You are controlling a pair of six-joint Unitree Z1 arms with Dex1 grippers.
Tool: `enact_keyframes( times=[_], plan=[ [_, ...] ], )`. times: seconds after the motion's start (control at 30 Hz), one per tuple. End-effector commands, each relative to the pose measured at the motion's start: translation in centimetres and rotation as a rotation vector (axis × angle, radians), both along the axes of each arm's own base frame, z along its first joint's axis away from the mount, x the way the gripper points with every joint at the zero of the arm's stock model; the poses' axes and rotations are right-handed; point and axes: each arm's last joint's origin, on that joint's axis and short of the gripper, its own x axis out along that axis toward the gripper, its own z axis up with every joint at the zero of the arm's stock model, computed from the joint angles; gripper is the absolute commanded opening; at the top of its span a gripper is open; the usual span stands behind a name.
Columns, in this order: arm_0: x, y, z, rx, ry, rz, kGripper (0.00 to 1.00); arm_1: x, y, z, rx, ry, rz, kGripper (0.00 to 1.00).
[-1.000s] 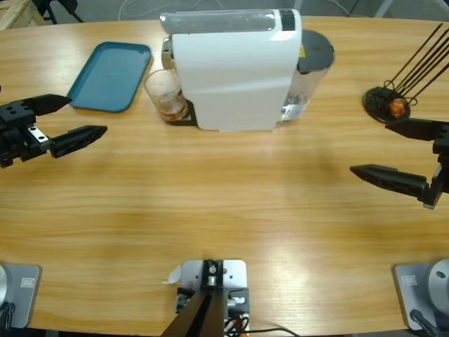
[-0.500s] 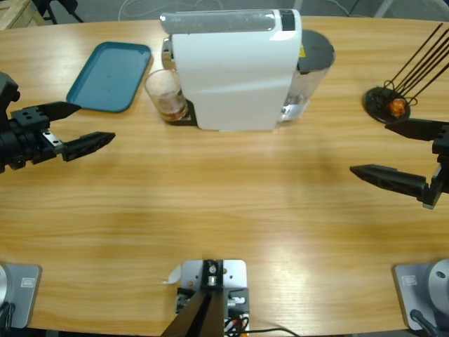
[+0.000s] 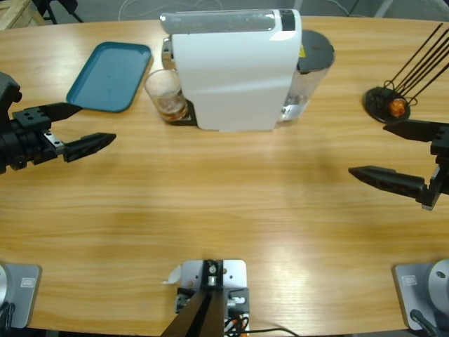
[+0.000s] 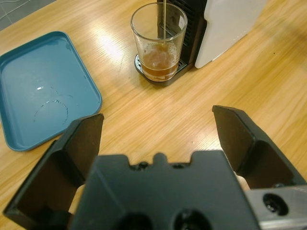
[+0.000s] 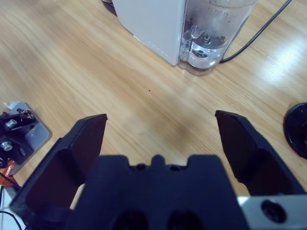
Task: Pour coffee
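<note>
Left fingers (image 4: 84, 143): spread wide, holding nothing, aimed at the glass in the left wrist view.
Left gripper (image 3: 74, 126): at 9 o'clock of the table (image 3: 224, 203), apart from the glass, just below the tray's near corner.
Right fingers (image 5: 88, 139): spread wide too, empty, pointing toward the machine's tank side.
Right gripper (image 3: 400, 154): at 3 o'clock of the table, well apart from the glass.
Glass (image 4: 159, 40): clear tumbler, upright on the black drip stand (image 4: 158, 79) at the machine's left end, at about 11 o'clock of the table.
Coffee (image 4: 157, 60): reddish-brown, low in the glass, roughly a third full; thin stream (image 4: 164, 19) falling into it from above, so brewing probably not finished.
Machine (image 3: 235, 70): white body touching the stand, very close beside the glass.
Tray (image 3: 111, 76): teal, lying at 10 o'clock, just beside the glass, with faint wet rings.
Wire holder (image 3: 393, 102): at 2 o'clock, black rods with small orange piece; not part of the pour.
Risk, timing: taking the glass while the stream runs, coffee dripping onto the stand.
Risk, clearance: little room between glass and machine; one finger possibly striking the white body and pushing the glass off the stand.
Risk, grip: smooth glass, possibly slipping or tilting if squeezed too high, spilling the coffee.
Risk, tray: low rim near the approach path, possibly caught by the outer finger.
</note>
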Motion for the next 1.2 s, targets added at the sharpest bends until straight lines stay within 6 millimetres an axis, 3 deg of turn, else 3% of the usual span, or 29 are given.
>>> enact_keyframes(
  times=[0.03, 0.43, 1.2],
  plan=[
    [-0.7, 0.3, -0.6, -0.011, 0.032, -0.035, 1.0, 0.1, 0.3, -1.1, -0.03, 0.043, 0.031, 0.996],
    [0.4, -0.7, -1.6, 0.03, 0.08, -0.041, 1.0, 0.2, 0.4, -1.2, -0.03, 0.051, 0.04, 0.996],
    [0.2, -0.5, -1.5, 0.022, 0.077, -0.041, 1.0, 0.2, 0.5, -1.2, -0.025, 0.055, 0.047, 0.996]
  ],
)
